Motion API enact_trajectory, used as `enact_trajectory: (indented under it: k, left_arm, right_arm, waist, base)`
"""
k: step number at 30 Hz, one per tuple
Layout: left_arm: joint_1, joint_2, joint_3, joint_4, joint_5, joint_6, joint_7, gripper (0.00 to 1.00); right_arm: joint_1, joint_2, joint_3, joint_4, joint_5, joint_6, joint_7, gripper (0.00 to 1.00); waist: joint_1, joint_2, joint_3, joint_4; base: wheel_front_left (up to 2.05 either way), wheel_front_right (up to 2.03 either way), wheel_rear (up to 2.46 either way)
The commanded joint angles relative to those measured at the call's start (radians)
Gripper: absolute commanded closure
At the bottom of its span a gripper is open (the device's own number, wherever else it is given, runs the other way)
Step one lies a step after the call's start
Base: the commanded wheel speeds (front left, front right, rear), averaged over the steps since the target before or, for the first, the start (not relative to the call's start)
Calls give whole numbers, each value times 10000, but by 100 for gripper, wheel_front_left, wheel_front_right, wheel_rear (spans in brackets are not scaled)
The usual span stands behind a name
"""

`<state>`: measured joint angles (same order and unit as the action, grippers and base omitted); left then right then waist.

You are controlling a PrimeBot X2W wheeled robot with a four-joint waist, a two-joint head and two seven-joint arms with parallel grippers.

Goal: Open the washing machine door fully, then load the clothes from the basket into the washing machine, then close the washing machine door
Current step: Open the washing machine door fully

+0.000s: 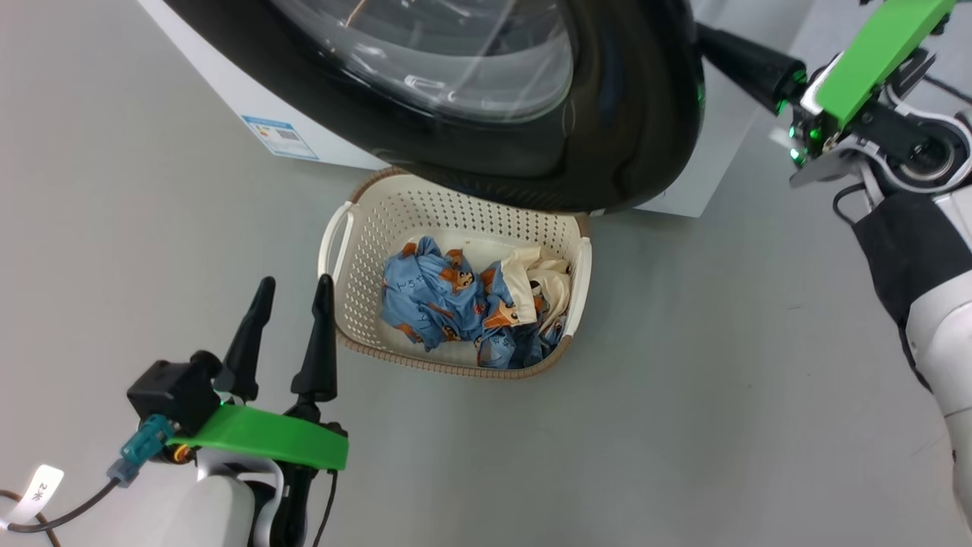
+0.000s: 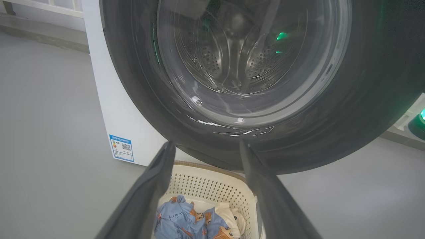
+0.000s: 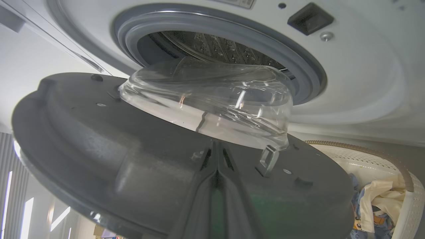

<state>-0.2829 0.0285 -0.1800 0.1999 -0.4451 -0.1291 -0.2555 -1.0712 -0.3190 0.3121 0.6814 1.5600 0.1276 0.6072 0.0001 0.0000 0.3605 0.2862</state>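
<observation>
Your closed, empty right claw (image 3: 217,156) is touching the door's (image 3: 83,132) inner side, while the open left claw (image 1: 295,289) is hovering by the basket (image 1: 357,251).

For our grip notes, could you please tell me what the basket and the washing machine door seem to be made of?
The basket: probably moulded plastic, matte cream, judging by its even perforations. The washing machine door: clear centre looks like glass, with sharp reflections; glossy black rim, likely plastic.

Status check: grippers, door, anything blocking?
Left gripper open, empty, beside basket. Right gripper shut, at washing machine door inner face. Door part-open, overhanging basket; clothes inside it.
</observation>
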Motion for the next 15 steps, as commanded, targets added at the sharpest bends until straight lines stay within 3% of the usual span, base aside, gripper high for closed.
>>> enact_trajectory:
  k: [1, 15]
  left_arm:
    - [95, 218, 358, -190, 105, -16, -63, 0]
    - [631, 218, 416, -59, 364, -16, -63, 0]
  right_arm:
    - [299, 280, 172, -414, -44, 31, 167, 100]
    - [1650, 698, 463, -1223, 178, 31, 359, 100]
  waist:
    - [0, 0, -117, -43]
    - [0, 0, -1036, -120]
  base:
    - [0, 0, 0]
    - [0, 0, 0]
